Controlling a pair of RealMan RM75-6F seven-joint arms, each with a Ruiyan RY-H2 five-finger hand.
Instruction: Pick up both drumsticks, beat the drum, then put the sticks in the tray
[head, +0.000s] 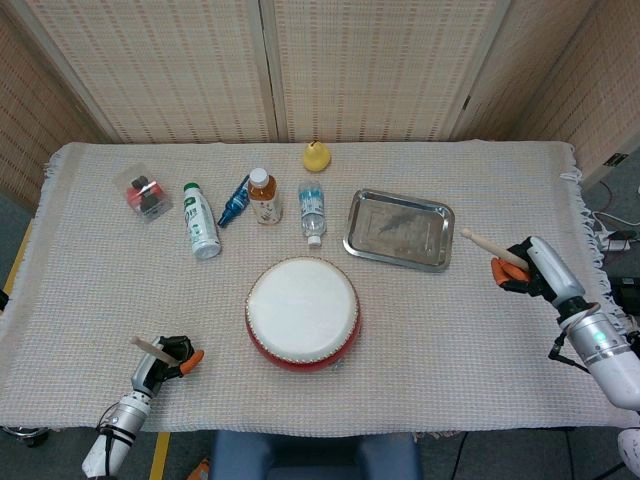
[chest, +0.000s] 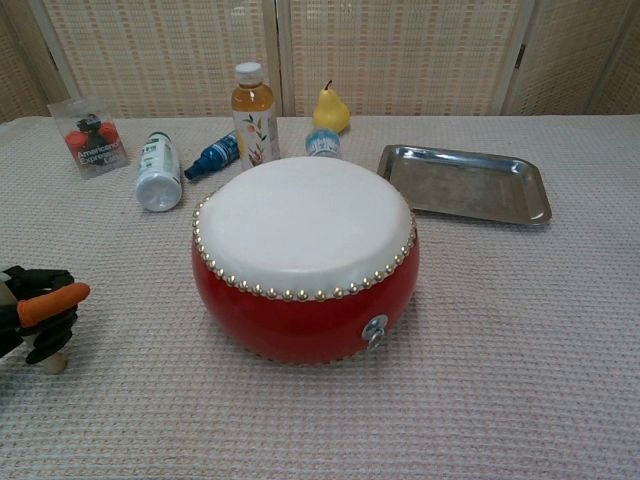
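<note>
Woven cloth covers table. Sticks look light, stiff wood, best gripped near butt: left hand (head: 165, 357) grips a drumstick (head: 148, 345) at front-left edge, right hand (head: 528, 272) grips another (head: 483, 243) by right edge. Drum (head: 302, 312) sits front-center, tray (head: 399, 229) behind it.

The drum (chest: 305, 260) has a red body, a white skin and a row of pale studs round its rim. The tray (head: 398, 229) is shiny silver-grey. A beige waffle-weave cloth covers the tabletop (head: 450, 330). The pear (chest: 331, 108) is yellow. Each hand, left hand (head: 165, 356) and right hand (head: 518, 271), is black with orange tips, and the drumsticks (head: 486, 246) are pale wood.
</note>
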